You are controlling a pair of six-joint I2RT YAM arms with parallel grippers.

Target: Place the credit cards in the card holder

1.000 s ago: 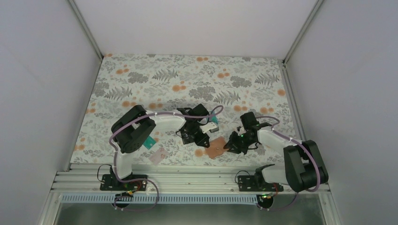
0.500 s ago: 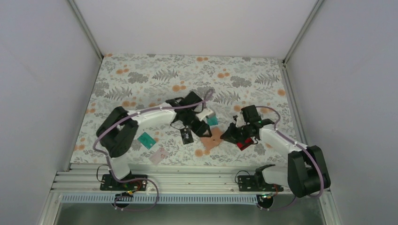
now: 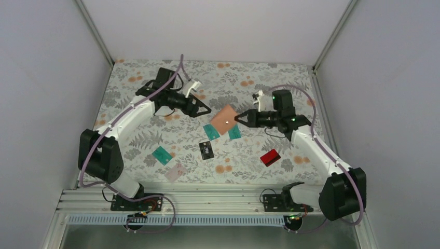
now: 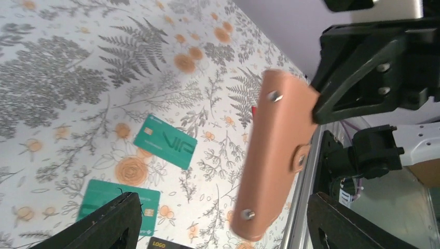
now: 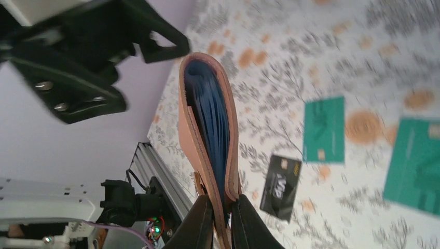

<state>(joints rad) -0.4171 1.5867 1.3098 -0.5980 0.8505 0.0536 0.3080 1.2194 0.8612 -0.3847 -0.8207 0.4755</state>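
The tan card holder [image 3: 223, 118] hangs above the table, pinched at its edge by my shut right gripper [image 3: 242, 118]. In the right wrist view the card holder [image 5: 207, 124] gapes with a dark blue inside, clamped by my right gripper [image 5: 222, 224]. My left gripper [image 3: 203, 110] stands open just left of the holder, apart from it. The left wrist view shows the holder [image 4: 275, 155] between the wide jaws of the left gripper [image 4: 223, 228]. Credit cards lie on the table: teal [image 3: 211, 132], teal [image 3: 234, 133], teal [image 3: 162, 155], black [image 3: 206, 150], pale pink [image 3: 175, 172], red [image 3: 270, 157].
The floral table cover [image 3: 155, 83] runs to white walls at the back and both sides. An aluminium rail [image 3: 207, 199] with the arm bases borders the near edge. The left arm spans the left half and the right arm curves over the right half.
My right gripper lifted the card holder off the table and carried it toward the back. My left gripper opened and swung back-left. The red card now lies uncovered.
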